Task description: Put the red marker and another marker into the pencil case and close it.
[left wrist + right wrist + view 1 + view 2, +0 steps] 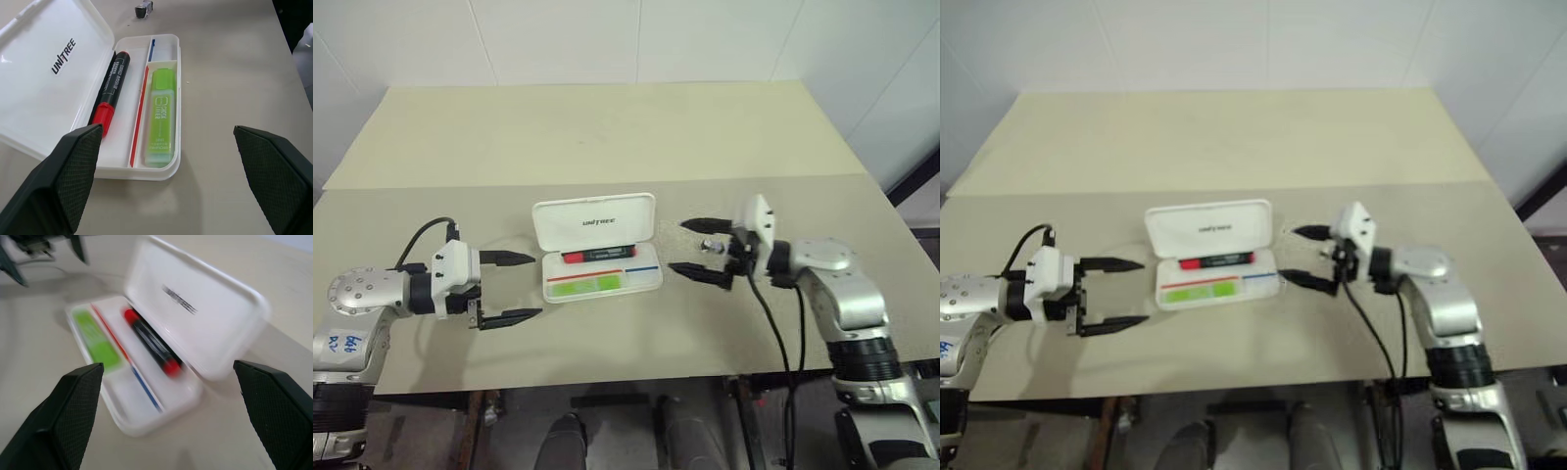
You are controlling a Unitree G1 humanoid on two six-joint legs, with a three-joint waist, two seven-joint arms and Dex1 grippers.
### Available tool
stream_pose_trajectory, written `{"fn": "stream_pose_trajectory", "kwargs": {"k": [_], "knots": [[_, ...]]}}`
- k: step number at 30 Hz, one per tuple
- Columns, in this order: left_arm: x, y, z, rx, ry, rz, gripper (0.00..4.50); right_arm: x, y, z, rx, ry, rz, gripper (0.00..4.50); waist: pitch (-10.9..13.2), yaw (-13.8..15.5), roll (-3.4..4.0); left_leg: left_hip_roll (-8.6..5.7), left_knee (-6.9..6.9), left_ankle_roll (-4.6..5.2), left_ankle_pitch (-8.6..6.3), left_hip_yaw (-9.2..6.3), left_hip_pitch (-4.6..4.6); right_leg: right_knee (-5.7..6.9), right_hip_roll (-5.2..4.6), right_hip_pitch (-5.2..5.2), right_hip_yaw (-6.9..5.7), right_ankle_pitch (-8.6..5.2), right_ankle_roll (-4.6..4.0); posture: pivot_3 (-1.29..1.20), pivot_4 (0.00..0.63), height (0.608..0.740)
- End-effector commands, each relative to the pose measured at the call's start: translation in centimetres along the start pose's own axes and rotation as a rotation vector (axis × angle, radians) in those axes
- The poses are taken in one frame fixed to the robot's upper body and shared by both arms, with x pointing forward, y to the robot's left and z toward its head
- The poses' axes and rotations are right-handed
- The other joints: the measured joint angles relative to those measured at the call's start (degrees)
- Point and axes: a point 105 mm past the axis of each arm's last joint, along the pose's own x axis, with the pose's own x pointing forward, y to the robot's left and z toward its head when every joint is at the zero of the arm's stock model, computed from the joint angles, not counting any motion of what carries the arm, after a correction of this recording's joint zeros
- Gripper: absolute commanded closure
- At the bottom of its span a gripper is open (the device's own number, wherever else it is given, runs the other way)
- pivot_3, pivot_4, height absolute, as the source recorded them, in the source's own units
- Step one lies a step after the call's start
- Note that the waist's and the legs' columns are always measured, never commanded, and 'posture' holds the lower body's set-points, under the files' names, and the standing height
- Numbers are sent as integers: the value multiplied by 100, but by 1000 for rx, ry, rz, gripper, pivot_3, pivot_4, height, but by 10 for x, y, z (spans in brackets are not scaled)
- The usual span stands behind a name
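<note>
The tan table (607, 137) holds the white pencil case (597, 257), lid up, midway between both arms. The red marker (599, 254) and green highlighter (585, 285) lie inside. The left gripper (509, 288) and right gripper (701, 249) are both wide and empty. A push on the lid could slide the light case away. A tiny grey thing (710, 245) sits beside the right gripper and could get bumped.

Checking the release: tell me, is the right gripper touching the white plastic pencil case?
Apart. In the left eye view, bare table separates the right gripper from the pencil case.
</note>
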Motion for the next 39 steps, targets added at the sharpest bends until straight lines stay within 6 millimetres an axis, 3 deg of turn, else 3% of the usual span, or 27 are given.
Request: {"fn": "stream_pose_trajectory", "kwargs": {"k": [1,6,17,22,25,35,39], "knots": [[3,1,6,21,-25,-10,0,-14,-11,-5,-64,29,-34,14,0,-34,0,0,2,0,0,1,0,-1,0,1,2,0,0,0,150,740],[9,5,9,34,-35,-31,0,-22,-28,-26,-57,113,-29,14,0,-59,0,-1,5,0,0,2,0,-14,0,11,3,9,15,0,150,740],[9,8,14,47,-36,-29,0,-3,-47,-55,-27,173,-18,14,1,-68,2,0,0,1,0,1,1,-15,-1,12,3,22,39,0,150,740],[7,7,16,47,-35,-23,0,-5,-52,-69,1,211,-29,14,1,-71,2,-1,0,1,-1,1,2,-15,-1,13,3,22,39,0,150,740],[8,7,16,46,-36,-20,0,-8,-56,-76,12,245,-46,655,1,-74,2,-1,2,1,0,1,3,-14,-1,16,3,23,41,0,150,740],[12,7,21,53,-49,-21,0,-1,-56,-70,-1,218,-10,4075,1,-77,2,-2,12,5,9,1,29,-21,0,48,5,33,28,0,150,740],[13,7,21,54,-52,-26,0,6,-53,-62,-41,196,27,4097,1,-77,2,-2,6,5,9,1,29,-19,0,46,5,36,34,0,150,740]]}}
